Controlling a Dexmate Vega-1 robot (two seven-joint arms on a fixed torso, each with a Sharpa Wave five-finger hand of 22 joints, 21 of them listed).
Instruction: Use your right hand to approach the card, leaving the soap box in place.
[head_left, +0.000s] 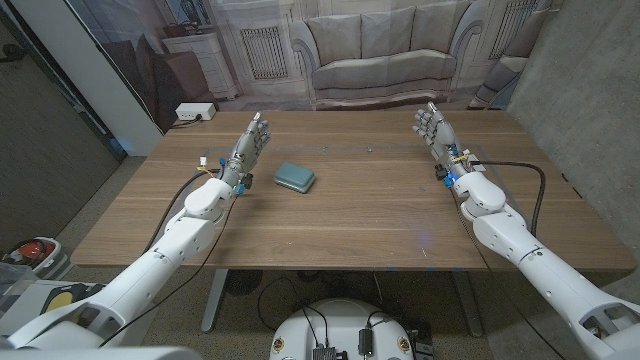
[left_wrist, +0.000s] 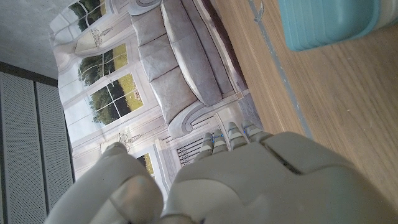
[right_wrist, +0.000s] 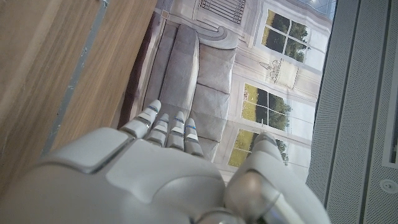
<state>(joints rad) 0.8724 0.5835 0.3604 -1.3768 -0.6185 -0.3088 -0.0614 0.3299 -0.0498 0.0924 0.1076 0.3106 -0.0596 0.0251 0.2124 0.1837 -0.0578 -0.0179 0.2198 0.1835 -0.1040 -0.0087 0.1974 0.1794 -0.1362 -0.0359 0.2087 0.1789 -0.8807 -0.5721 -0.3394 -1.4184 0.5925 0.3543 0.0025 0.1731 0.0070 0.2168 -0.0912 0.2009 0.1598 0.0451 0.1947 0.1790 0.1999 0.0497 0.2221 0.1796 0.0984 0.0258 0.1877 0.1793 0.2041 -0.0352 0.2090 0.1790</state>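
Teal soap box (head_left: 294, 177): lies on the wooden table (head_left: 380, 215), just beside the left hand (head_left: 248, 147), well apart from the right hand (head_left: 436, 130).
Card: I cannot make one out (too small or absent).
Right hand: fingers apart, holding nothing, raised at the table's far right.
Left hand: likewise empty, fingers extended.
Bearing: undetermined until the card is found.

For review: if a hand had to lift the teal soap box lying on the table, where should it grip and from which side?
Probably from above, pinching the two long sides of the soap box. It lies flat and low on the table, so only its rounded side walls offer purchase. The left robot hand stands nearest, open beside it.
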